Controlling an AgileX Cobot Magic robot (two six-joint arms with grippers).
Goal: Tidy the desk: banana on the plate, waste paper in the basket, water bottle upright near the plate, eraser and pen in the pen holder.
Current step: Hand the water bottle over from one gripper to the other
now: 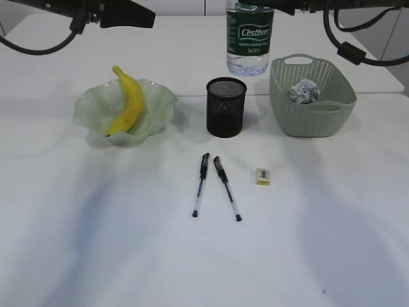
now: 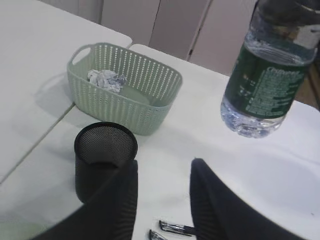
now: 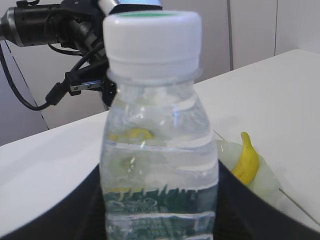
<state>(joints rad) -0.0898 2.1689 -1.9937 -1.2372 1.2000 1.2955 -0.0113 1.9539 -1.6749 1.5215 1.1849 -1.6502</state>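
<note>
I am holding the water bottle [image 1: 250, 39] upright in the right gripper [image 3: 159, 210], jaws pinching its sides, above the far desk [image 1: 96, 256], because it must stand near the plate [image 1: 89, 109], where the banana [image 1: 128, 101] lies. The left gripper [image 2: 162, 192] is hanging spread, empty. Pens [image 1: 200, 184] and eraser [image 1: 262, 176] are waiting near me.

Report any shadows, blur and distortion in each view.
Exterior view: sharp, soft grey arm shadows on the desk. Left wrist view: the left end effector is a dark blur up close. Right wrist view: the bottle fills the frame, warping what lies behind it.
</note>
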